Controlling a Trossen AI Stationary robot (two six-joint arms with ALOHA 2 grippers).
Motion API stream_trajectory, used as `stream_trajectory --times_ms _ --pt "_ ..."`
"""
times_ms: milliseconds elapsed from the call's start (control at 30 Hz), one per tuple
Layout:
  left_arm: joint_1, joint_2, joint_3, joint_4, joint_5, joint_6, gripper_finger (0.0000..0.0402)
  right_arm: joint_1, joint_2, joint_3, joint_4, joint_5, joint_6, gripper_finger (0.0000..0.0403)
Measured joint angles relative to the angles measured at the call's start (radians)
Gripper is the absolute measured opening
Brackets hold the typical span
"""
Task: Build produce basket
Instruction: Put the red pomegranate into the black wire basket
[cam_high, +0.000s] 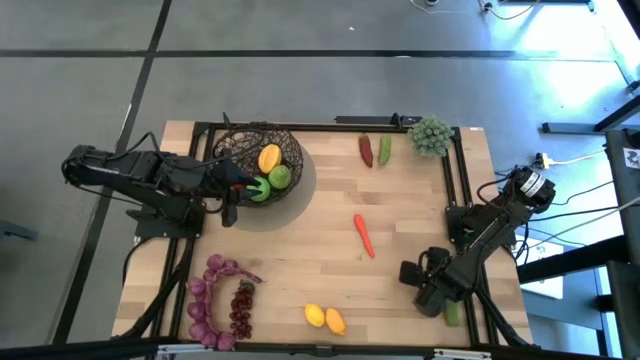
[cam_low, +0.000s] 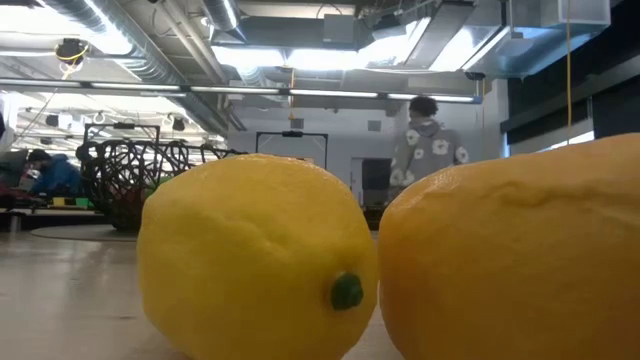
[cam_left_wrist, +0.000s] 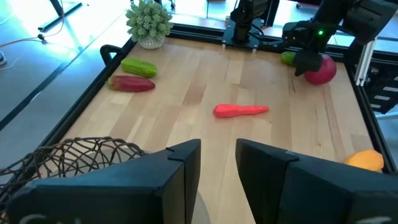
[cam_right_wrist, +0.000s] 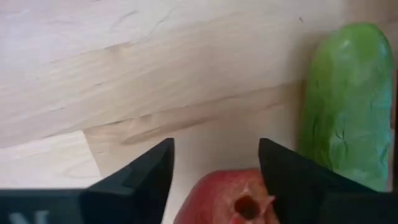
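The dark wire basket (cam_high: 258, 160) stands at the far left with an orange fruit (cam_high: 269, 158) and a green apple (cam_high: 279, 177) in it. My left gripper (cam_left_wrist: 217, 163) hovers open beside the basket's near side, with nothing between its fingers. At the near right, my right gripper (cam_right_wrist: 214, 155) points down over the red pomegranate (cam_right_wrist: 231, 200), which lies on the table next to the green cucumber (cam_right_wrist: 348, 106). A carrot (cam_high: 364, 236) lies mid-table. Two lemons (cam_high: 324, 318) sit at the near edge. My right gripper comes at the pomegranate from above, one finger on each of its two sides (cam_right_wrist: 186, 202). The fruit's crown end (cam_right_wrist: 249, 206) faces up between the fingers. It fills the gap between them. The pomegranate (cam_left_wrist: 321, 70) rests on the table.
A red pepper (cam_high: 366, 150) and a green pepper (cam_high: 385, 150) lie at the far edge beside a pale-green bushy clump (cam_high: 432, 134). Purple grapes (cam_high: 242, 308) and a purple bunch (cam_high: 205, 300) lie near left. A black frame (cam_high: 455, 190) rims the table. A person (cam_low: 428, 140) stands far behind.
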Motion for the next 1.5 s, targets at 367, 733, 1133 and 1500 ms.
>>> stream_trajectory --times_ms 367,733,1133,1500 --pt "0.000 0.000 0.000 0.000 0.000 0.000 0.0092 -0.029 0.000 0.000 0.065 0.088 -0.179 0.0108" --pt "0.000 0.000 0.000 0.000 0.000 0.000 0.0092 -0.058 0.000 0.000 0.079 0.296 -0.519 0.0083" --pt "0.000 0.000 0.000 0.000 0.000 0.000 0.0092 -0.058 -0.074 0.001 0.156 0.366 -0.840 0.0113" --pt "0.000 0.000 0.000 0.000 0.000 0.000 0.0092 -0.057 -0.086 0.002 0.250 0.192 -1.173 0.0226"
